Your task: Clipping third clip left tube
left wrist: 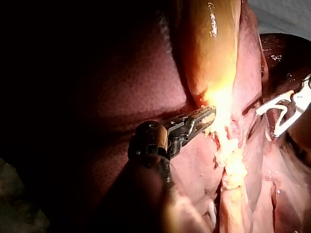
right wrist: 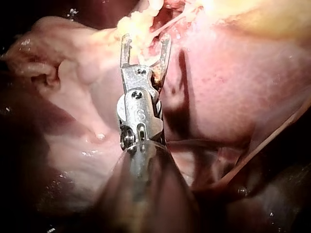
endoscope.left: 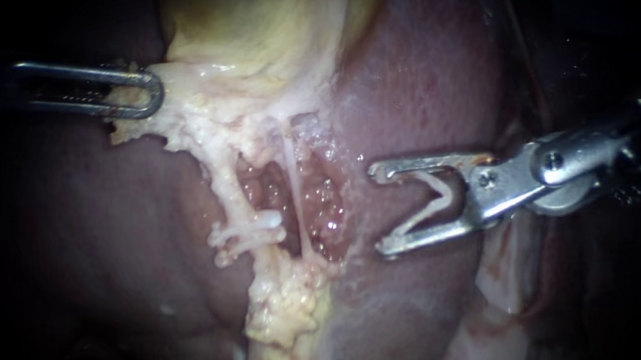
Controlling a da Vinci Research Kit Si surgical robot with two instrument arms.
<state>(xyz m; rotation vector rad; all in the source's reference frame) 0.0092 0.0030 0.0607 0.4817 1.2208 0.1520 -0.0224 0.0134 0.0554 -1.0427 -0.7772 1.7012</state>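
Evidently approach step. Right instrument [endoscope.left: 379, 212] over liver [endoscope.left: 419, 83], well apart from left tube [endoscope.left: 224, 187]; pincer spread wide, loaded clip [endoscope.left: 435, 198] seated against both halves. Left instrument [endoscope.left: 150, 90] pincer clamped on pale tissue [endoscope.left: 179, 99] below gallbladder [endoscope.left: 264, 18]. Left tube exposed, white clips [endoscope.left: 259, 223] across lower end. Next move likely: advance past thin tube [endoscope.left: 295, 189], straddle bare stretch of left tube, squeeze.

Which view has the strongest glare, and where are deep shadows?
Left wrist view: glare washes out the fatty tissue held by the left instrument; liver in shadow. Endoscope view: corners dark, right instrument and its clip lit. Right wrist view: foreground dark.
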